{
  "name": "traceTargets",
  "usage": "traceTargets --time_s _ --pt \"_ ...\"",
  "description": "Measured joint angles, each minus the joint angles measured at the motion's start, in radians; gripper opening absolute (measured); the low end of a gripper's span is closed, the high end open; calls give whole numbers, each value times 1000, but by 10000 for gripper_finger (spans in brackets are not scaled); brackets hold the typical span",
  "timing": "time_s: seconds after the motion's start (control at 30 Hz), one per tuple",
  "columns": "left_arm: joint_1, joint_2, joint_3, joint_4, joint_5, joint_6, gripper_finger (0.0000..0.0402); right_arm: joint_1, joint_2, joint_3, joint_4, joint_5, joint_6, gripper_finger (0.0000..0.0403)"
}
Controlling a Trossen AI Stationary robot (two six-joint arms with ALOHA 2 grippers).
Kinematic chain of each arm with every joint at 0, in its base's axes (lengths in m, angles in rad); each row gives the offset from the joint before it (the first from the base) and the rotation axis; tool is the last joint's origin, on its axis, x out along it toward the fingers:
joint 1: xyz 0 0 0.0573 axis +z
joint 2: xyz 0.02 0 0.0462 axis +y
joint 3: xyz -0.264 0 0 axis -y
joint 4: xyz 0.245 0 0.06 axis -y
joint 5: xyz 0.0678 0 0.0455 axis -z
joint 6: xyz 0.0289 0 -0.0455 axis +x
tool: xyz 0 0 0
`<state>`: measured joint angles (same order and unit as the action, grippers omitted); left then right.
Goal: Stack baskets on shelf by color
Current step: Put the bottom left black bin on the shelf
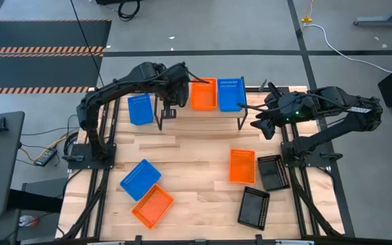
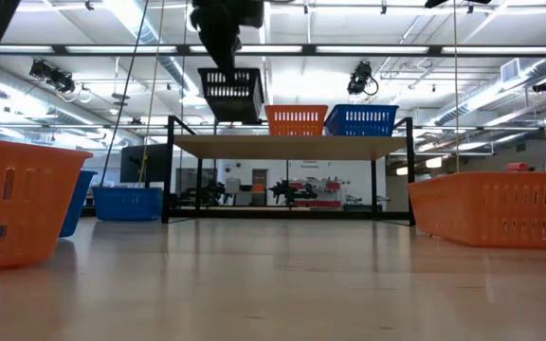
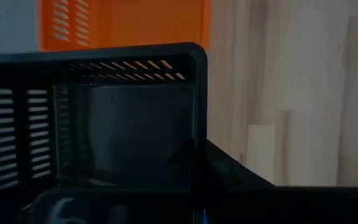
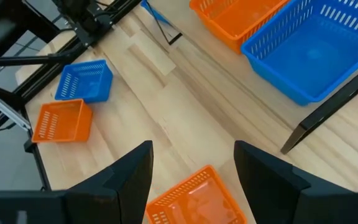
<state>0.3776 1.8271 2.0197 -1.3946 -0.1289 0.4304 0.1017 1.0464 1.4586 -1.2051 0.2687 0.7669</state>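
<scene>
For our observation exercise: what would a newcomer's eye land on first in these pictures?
Probably the black basket hanging in the left gripper above the left end of the shelf, beside the orange basket and blue basket already there. Next, the right gripper, jaws open and empty, by the shelf's right end.

My two arms are dark, almost black, built from rounded segments with thick joints. Each one stands on a flat black base plate. Thin black cables run along the links. The right arm (image 1: 318, 109) has a small green light near its wrist. Its pincer (image 4: 192, 168) has two broad, flat, dark fingers.
</scene>
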Motion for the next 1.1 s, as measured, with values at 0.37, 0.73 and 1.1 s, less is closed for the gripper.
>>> traceTargets --time_s 0.37,0.73,1.1 --pt "20 90 0 -43 53 -8 22 0 0 0 0 0 1 230" --pt "30 93 0 -95 47 -27 67 0 0 0 0 -8 1 230" --pt "4 71 4 -156 -86 -67 107 0 0 0 -4 -31 -7 230"
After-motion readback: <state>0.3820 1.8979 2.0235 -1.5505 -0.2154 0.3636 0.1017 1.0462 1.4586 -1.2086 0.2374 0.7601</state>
